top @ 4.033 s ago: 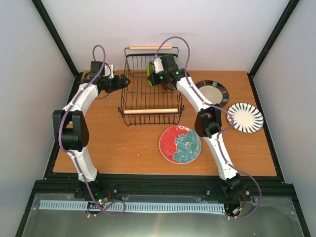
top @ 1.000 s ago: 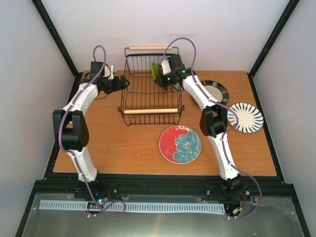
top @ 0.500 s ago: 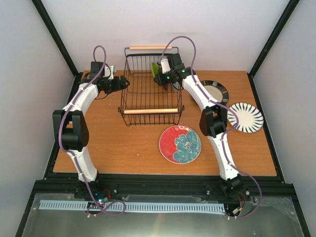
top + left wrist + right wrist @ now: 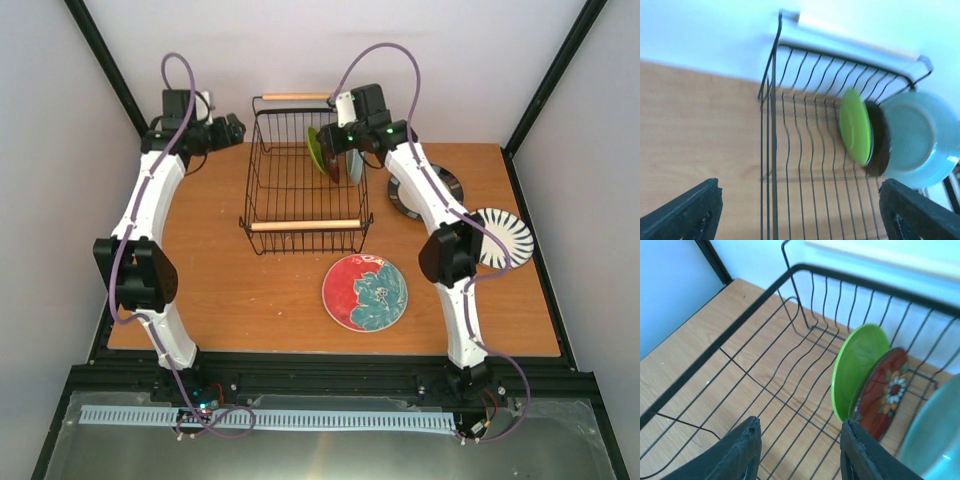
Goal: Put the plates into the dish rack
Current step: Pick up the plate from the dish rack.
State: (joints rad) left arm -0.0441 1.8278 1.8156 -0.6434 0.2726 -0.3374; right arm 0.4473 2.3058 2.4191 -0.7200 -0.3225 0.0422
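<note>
rack [image 4: 262,170] – 3 plates on edge at its far-right end, leaning together: lime [image 4: 856,125], dark red [image 4: 881,152], mint [image 4: 915,137] | table [image 4: 220,290] – 3 plates flat: red [image 4: 365,292] just in front of rack, black-rimmed [image 4: 449,184] and striped [image 4: 505,237] to rack's right | left gripper [image 4: 800,185] spread wide, empty, off rack's far-left corner | right gripper [image 4: 801,422] fingers apart, empty, over rack

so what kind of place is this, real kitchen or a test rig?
Most likely a lab test cell, not a kitchen: a left arm and right arm mounted at a wooden table, blank white walls in a black frame, with just a rack and plates as props.
</note>
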